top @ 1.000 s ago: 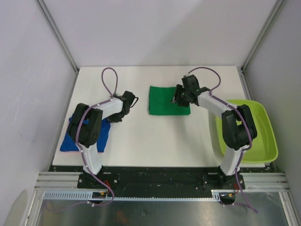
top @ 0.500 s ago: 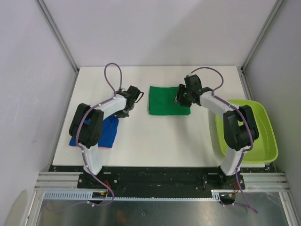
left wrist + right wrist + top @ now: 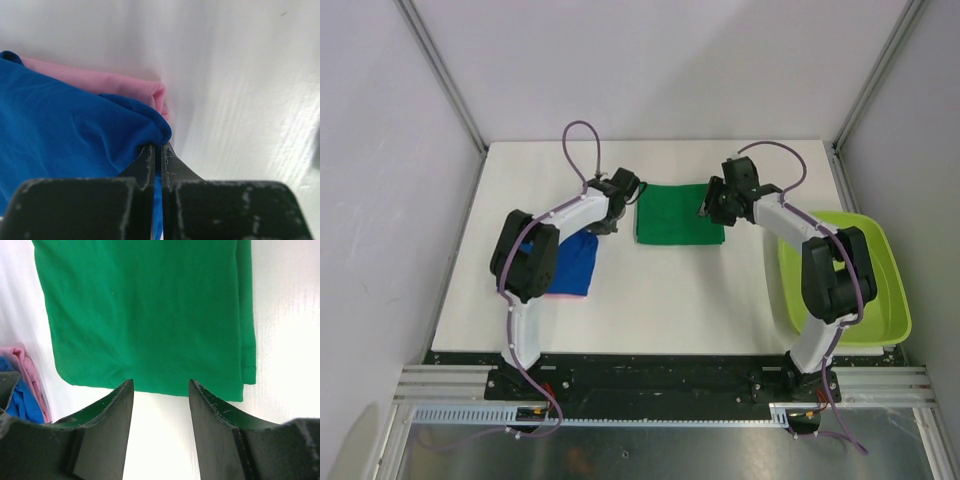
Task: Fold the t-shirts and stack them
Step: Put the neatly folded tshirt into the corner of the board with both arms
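- The left hand (image 3: 157, 147) is closed tight on a bunched corner of the royal blue t-shirt (image 3: 574, 264), its jaws pinching the cloth at their tips. The shirt's pink edge (image 3: 125, 85) shows just beyond the grip.
- The blue t-shirt trails from that hand across the left half of the table (image 3: 670, 300). Its far end lies flat near the left arm's elbow, apart from the other garment.
- The dark green t-shirt (image 3: 678, 212) lies folded into a neat rectangle at the middle of the table, toward the back. The left hand is just beside its left edge.
- The right hand (image 3: 161, 385) hovers at the green shirt's right side with its jaws well apart. They hold nothing, and bare table shows between them.
- The step in hand appears to be placing: the folded blue shirt is being brought to the green one.
- The next move likely calls for laying the blue cloth down beside the green rectangle and letting go.
- The lime-green tub (image 3: 895, 290) sits at the table's right edge. No garment shows in it, though the right arm hides part of its inside.
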